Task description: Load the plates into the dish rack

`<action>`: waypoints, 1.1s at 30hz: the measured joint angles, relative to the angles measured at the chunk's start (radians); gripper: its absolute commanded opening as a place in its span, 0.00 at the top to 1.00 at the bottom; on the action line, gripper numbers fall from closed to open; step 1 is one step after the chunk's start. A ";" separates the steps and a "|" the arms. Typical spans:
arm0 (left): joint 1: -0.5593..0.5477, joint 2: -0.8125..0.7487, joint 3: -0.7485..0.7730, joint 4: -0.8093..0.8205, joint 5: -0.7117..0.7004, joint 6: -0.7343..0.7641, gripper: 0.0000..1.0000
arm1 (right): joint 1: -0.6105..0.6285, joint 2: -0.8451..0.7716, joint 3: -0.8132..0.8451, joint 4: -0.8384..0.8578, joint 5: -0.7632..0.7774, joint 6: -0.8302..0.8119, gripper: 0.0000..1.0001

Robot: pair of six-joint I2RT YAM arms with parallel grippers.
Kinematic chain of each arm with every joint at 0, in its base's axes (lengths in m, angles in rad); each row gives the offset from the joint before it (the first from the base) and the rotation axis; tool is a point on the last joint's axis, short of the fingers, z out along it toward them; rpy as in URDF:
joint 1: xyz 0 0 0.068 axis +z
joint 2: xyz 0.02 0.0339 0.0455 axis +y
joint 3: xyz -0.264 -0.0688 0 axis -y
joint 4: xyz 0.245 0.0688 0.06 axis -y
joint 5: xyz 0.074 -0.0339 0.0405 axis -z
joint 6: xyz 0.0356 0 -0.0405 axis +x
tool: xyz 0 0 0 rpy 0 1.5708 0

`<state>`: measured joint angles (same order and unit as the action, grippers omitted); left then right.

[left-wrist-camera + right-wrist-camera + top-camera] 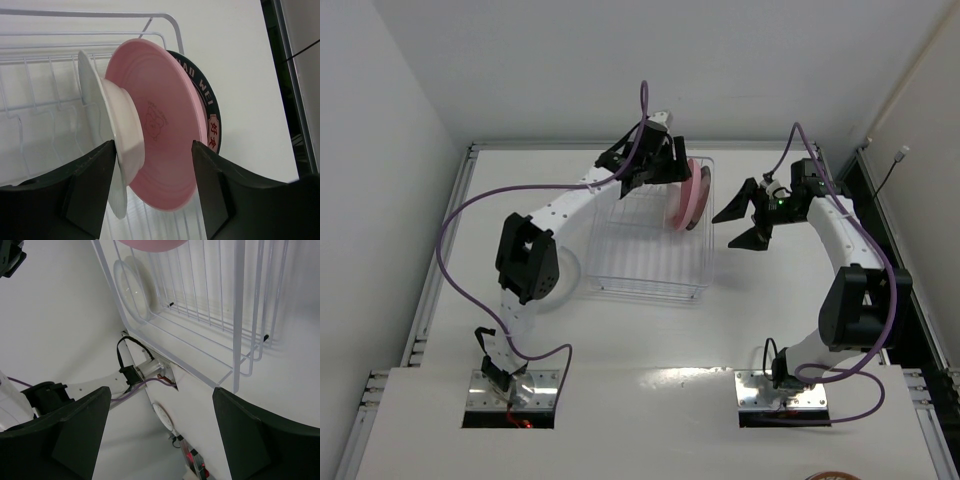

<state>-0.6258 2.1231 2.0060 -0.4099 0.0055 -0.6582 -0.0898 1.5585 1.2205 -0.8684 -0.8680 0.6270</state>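
- The pink plate (165, 125) stands on edge in the far right end of the dish rack (650, 270), between a white plate (92, 90) and a dark-rimmed plate (212, 115).
- Our left gripper (153, 147) straddles the white plate, jaws partly apart; we cannot tell whether they press it.
- Our right gripper (161, 392) hangs beside the rack, jaws wide, empty.

Patterned plate (214, 117): just a dark crescent showing, rest tucked behind the pink plate (165, 125).
Dish rack (75, 12): runs off the left edge, left wrist view.
Round object (835, 476): sliver at the bottom edge (no telling what).
White plate (131, 287): faint, outline hard to trace.
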 measured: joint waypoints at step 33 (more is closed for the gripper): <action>0.095 -0.302 -0.233 0.208 0.293 0.139 0.35 | 0.007 0.000 -0.018 0.007 0.000 0.001 0.19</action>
<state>-0.5308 1.8210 1.7729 -0.2020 0.2981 -0.5194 -0.0830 1.5585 1.2030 -0.8612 -0.8684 0.6281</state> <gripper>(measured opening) 0.650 0.808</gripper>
